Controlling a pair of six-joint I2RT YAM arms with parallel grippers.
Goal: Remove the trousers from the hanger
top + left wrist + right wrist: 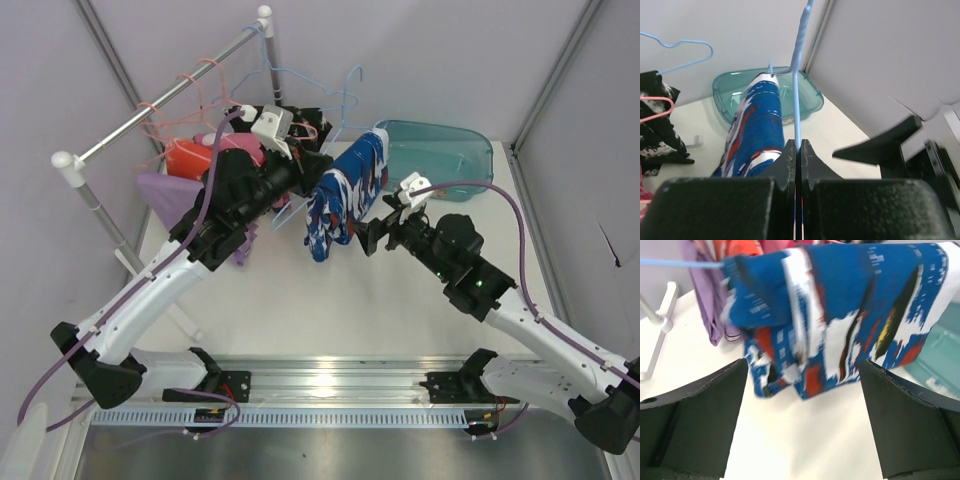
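Item: left gripper (798, 146), my jaws pressing shut on the thin wire of a light-blue hanger (796, 100), which is rising straight up out of the pinch. My left arm is reaching forward and inward from its base, wrist lying beside the clothes rail (150, 110). Item: right gripper (802, 385), my two dark fingers (700, 410) standing spread wide and holding nothing, the gap between them facing the cloth. My right arm is stretching in from the opposite side, elbow raised and wrist angling toward the middle of the table (350, 300). Item: the blue-white-red patterned trousers (345, 190), hanging from the light-blue hanger between my two grippers, folded over and drooping above the table, just in front of my open right fingers and not touching them. Item: remaining pairs, hanging bunched at the rail behind my left arm: the lavender pair (165, 190), the orange pair (185, 157), the pink-magenta pair (245, 150) and, in my left wrist view, the black speckled pair (655, 125) beside a pink hanger (655, 107). Item: a teal tub (450, 160), sitting on the table beyond the patterned pair.
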